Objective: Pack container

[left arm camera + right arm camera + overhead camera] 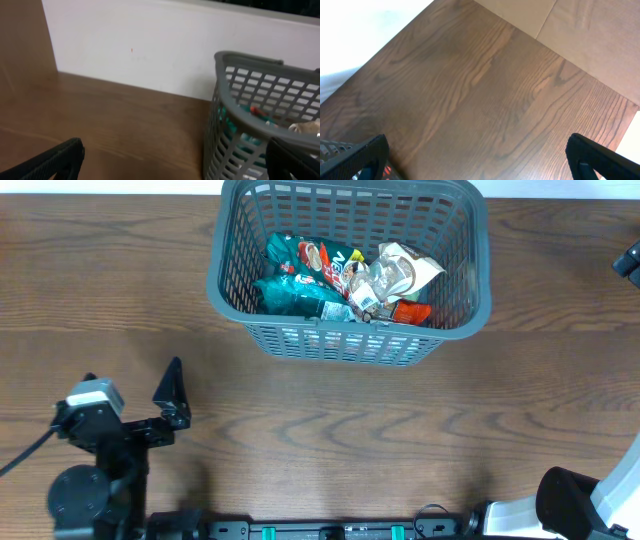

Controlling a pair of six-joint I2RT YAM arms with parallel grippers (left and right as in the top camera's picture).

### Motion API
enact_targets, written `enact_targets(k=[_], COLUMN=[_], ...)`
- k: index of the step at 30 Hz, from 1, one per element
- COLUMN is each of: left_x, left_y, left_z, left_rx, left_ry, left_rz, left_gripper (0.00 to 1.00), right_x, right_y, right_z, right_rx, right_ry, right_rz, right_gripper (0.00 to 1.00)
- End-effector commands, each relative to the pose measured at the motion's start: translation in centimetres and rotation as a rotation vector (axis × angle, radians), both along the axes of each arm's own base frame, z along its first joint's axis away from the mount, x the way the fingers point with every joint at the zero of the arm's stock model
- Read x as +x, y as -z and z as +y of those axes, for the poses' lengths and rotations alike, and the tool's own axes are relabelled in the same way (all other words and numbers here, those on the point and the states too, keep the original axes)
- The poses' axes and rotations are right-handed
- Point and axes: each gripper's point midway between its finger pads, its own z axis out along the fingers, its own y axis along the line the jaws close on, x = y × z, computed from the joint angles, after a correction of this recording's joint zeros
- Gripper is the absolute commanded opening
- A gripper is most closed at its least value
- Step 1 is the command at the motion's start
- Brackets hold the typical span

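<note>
The container [350, 340] is a dark grey lattice-sided basket at the table's far middle. It holds several food packets: teal ones [290, 285], a clear crinkled one [400, 272] and a red one [412, 311]. My left gripper [130, 387] is open and empty over the near left of the table, well away from the basket. In the left wrist view its fingers [175, 165] are spread wide and the basket [250, 67] stands ahead on the right. My right gripper [480, 160] is open and empty over bare wood. Only a bit of it shows at the overhead view's right edge [630, 258].
The wooden table [330, 440] carries nothing else in view. A white wall [150, 45] runs behind the basket. A corner of the basket [330, 149] shows at the lower left of the right wrist view. The arm bases [80, 495] stand along the near edge.
</note>
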Motion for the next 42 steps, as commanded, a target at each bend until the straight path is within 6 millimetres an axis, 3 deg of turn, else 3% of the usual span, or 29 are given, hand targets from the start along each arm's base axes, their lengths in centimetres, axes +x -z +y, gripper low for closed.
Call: enact_targets(k=[1, 7, 15, 42], left_x=[0.4, 1.2, 1.5, 2.2], left_y=[2.4, 6.3, 9.4, 15.0], left_z=[-0.1, -0.1, -0.8, -1.3], left_rx=[-0.08, -0.098, -0.104, -0.112], left_ry=[0.002, 0.001, 0.041, 0.067], left_rz=[-0.015, -0.026, -0.004, 0.026], left_gripper=[0.99, 0.99, 0.99, 0.99], right_x=[-0.2, -0.2, -0.2, -0.2], right_y=[0.0, 0.0, 0.0, 0.0], right_z=[-0.2, -0.2, -0.2, -0.2], right_rx=[-0.001, -0.001, -0.001, -0.001], right_ry=[0.017, 0.017, 0.017, 0.017], right_rz=[-0.003, -0.003, -0.003, -0.003], right_gripper=[0.99, 0.99, 0.99, 0.99])
